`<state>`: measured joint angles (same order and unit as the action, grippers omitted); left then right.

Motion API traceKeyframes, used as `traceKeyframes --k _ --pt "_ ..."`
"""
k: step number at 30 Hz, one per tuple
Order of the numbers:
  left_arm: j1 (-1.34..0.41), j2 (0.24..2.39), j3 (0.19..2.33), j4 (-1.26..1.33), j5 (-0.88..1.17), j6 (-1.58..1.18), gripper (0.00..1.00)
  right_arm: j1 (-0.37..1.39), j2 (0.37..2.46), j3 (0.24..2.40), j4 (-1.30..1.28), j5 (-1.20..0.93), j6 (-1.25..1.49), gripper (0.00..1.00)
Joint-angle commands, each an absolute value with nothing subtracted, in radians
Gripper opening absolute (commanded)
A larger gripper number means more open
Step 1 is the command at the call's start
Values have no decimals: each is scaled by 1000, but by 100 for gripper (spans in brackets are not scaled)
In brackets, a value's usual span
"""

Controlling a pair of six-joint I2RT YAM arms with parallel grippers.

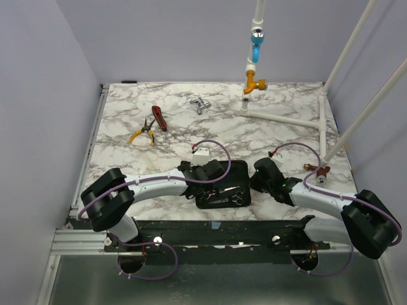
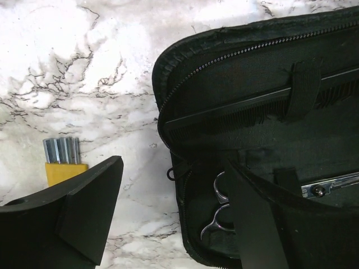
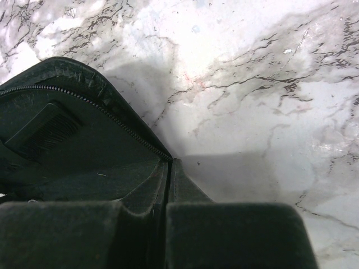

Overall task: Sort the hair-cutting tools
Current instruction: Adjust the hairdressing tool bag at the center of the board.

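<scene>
Black zip case lies open. My left claw gapes wide astride its rim: one finger over marble, the other inside above the silver scissors, comb strapped just beyond the tips. My right claw pinches the case's rim, fingers pressed together.

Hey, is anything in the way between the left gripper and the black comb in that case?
Yes: a black elastic strap crosses over the slim black comb, holding it inside the open black fabric zip case. Nothing else visible lies between it and the left gripper.
</scene>
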<state>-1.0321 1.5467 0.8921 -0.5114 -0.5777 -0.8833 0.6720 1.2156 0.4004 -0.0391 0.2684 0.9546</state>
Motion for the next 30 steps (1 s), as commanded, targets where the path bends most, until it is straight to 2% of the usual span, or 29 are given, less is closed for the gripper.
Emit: traceKeyframes --k 1,10,30 --pt "-1040 1568 883 -517 -575 -910 74 670 1234 361 -56 281 977 1" --pt "-1040 1596 884 -527 -602 -942 63 670 1224 358 -63 285 980 1" --pt "-1037 1597 850 -592 -648 -1011 59 670 1208 336 -75 310 1002 1"
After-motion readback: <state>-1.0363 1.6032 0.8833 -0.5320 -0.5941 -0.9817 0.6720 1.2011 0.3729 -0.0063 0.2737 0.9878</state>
